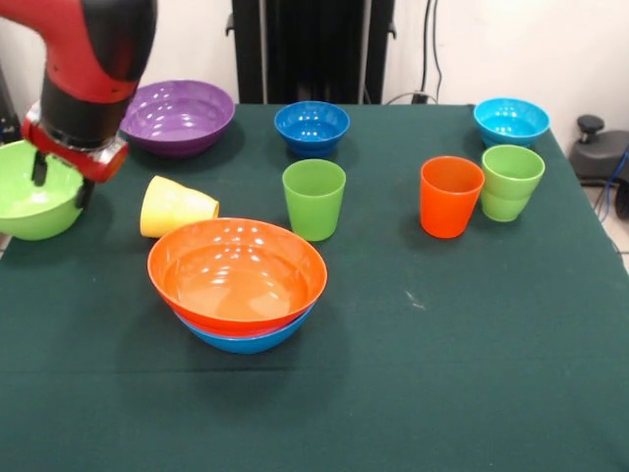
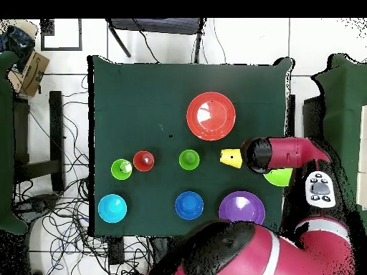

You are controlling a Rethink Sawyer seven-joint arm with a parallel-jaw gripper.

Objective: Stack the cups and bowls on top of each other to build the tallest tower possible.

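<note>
Hovering at the lime bowl, the gripper straddles its rim; whether it grips, I cannot tell. Orange bowl sits nested in the blue one. From overhead, the arm hides the lime bowl; a rim-only pinch might tip it onto the fallen yellow cup.

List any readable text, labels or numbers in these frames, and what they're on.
None readable.
Cups, bowls, green tablecloth: no print visible.
Red arm: no marking legible.
Button pad beside the table in the overhead view: buttons show, any marks too small to read.
</note>
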